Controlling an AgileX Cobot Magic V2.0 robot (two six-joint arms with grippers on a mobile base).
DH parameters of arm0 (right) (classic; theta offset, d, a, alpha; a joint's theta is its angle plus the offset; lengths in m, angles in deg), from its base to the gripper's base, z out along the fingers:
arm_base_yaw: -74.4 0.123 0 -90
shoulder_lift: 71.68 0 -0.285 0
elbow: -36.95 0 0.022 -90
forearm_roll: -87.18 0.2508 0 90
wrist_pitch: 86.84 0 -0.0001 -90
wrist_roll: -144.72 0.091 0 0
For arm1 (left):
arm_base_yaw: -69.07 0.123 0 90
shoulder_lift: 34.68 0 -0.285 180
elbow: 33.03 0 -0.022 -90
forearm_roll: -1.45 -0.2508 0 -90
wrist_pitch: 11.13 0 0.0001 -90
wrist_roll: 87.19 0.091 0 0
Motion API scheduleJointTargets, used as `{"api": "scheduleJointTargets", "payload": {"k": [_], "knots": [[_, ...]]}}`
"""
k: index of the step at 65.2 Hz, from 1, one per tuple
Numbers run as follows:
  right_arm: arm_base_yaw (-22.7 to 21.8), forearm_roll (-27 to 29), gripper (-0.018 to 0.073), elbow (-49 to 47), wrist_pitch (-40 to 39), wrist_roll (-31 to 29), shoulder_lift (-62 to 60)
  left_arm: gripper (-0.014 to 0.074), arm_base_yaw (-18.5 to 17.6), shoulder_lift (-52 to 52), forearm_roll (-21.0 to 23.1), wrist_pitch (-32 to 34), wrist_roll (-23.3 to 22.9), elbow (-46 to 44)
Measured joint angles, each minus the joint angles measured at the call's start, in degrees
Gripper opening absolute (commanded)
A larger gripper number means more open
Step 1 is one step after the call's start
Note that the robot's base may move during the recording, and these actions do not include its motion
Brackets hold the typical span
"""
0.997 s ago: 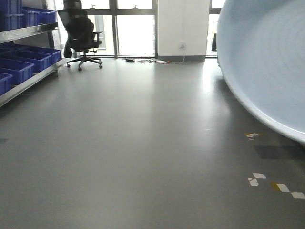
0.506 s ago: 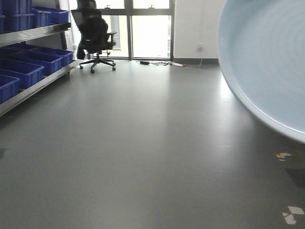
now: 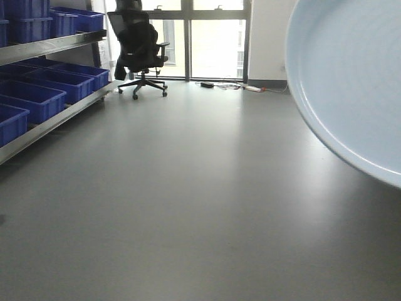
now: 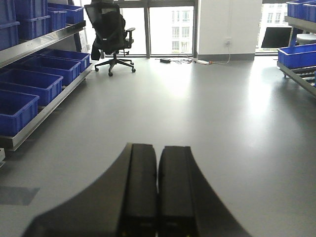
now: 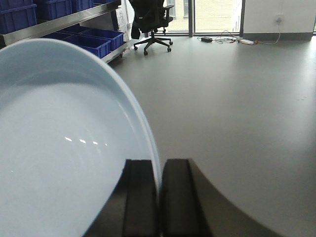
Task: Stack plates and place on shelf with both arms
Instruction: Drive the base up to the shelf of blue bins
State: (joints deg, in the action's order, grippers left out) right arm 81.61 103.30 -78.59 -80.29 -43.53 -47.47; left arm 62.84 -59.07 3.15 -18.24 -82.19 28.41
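Shelving comes first in the front view: the brushed stainless-steel shelf point(image 3: 53, 45) runs along the left wall, its tiers loaded with deep blue plastic crates point(image 3: 37, 100). A black swivel office chair point(image 3: 141, 47) stands past its far end, by the windows. The large, very pale blue-white glossy plate point(image 3: 357, 81) fills the upper right. It is held up on edge in the air with its ringed inside facing the camera, well apart from the shelf across the grey floor point(image 3: 188, 207). Whether this is one plate or two nested cannot be told.

In the left wrist view, the left gripper point(image 4: 158, 148) has its black jaws pressed together with nothing between them. The shelf point(image 4: 49, 101) lies ahead and to the left. A second rack with blue crates point(image 4: 296, 54) stands at the far right.

In the right wrist view, the right gripper point(image 5: 159, 165) has its jaws clamped on the thin raised rim of the plate point(image 5: 64, 138). The whole dish spreads away to the left of the jaws, its hollow side showing. The shelf point(image 5: 64, 19) is far off at upper left.

The shelf lies ahead and left of both arms, so the plate's free rim points towards the shelf side. The empty left arm looks nearer to that rim and could likely steady it there.
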Motion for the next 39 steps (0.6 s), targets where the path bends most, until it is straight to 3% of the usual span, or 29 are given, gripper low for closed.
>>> {"api": "scheduleJointTargets", "payload": {"k": [39], "knots": [[0.0, 0.0, 0.0058, 0.0, 0.0, 0.0, 0.0, 0.0082, 0.0, 0.0, 0.0, 0.0, 0.0, 0.0]]}}
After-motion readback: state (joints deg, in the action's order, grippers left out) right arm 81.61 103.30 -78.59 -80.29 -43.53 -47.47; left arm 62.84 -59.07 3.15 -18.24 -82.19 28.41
